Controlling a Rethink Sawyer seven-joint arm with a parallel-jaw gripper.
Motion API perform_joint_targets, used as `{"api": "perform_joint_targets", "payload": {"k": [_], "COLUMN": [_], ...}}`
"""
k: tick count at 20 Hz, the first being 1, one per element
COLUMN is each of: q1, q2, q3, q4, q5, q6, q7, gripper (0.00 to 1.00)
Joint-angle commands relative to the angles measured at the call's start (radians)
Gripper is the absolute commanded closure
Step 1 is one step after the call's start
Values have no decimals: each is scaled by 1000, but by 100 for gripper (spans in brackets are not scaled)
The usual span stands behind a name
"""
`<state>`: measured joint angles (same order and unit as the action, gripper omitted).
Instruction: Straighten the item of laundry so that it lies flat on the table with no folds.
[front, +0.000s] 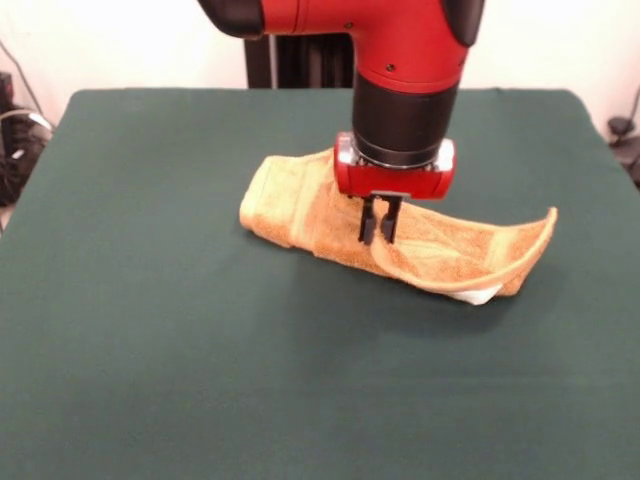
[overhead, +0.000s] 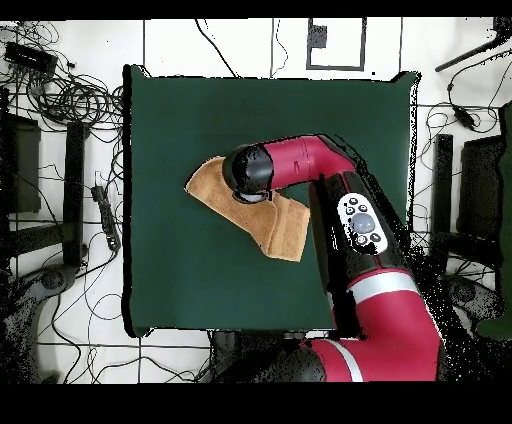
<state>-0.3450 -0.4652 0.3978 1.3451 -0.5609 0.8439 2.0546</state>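
So the towel (front: 300, 205) sits mid-table (front: 150, 380), folded over, long axis running from far left to near right in the front view. Gripper (front: 379, 232) hangs straight down over its middle, fingers (front: 367, 230) narrowed, apparently pinching the folded-over flap's edge; that flap curls up toward the right end. Arm's vertical, wrist directly above.

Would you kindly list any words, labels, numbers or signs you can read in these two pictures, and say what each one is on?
None can be read.
The towel's small white tag: mostly tucked under the edge, no print visible.
The button panel on the arm, overhead view: markings too small to read.
The gripper and the table: no lettering visible.
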Motion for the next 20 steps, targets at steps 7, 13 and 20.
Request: {"api": "perform_joint_targets", "payload": {"k": [7,13,20], "q1": [42,36,26], "q2": [103,119,151], "q3": [117,142,185], "q4": [-65,-90,-128], "q5": [-62,-92,-112], "q6": [66,98,137], "q7": [-349,-440,-555], "gripper": [100,100,100]}}
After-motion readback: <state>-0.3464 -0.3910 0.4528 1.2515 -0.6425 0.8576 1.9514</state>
